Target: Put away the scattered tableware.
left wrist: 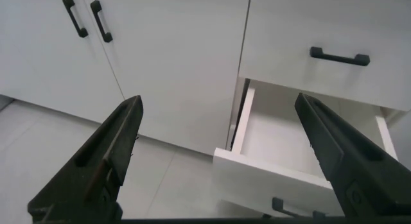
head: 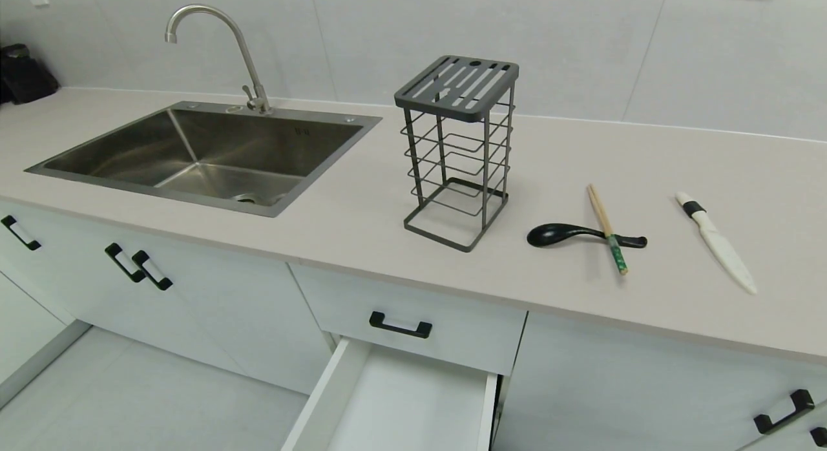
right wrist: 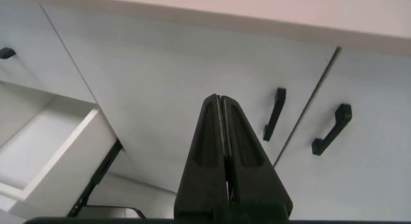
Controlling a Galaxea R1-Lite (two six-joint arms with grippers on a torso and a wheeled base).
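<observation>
You'll find the black spoon, the chopsticks and the white knife lying on the counter to the right of the wire rack. The chopsticks cross the spoon's handle and hide a stretch of it, and the knife lies apart, farther right. Your left gripper faces the open drawer, whose front runs out of the picture, with its fingers spread wide around nothing. Your right gripper is pressed fully together on nothing before the cabinet doors.
</observation>
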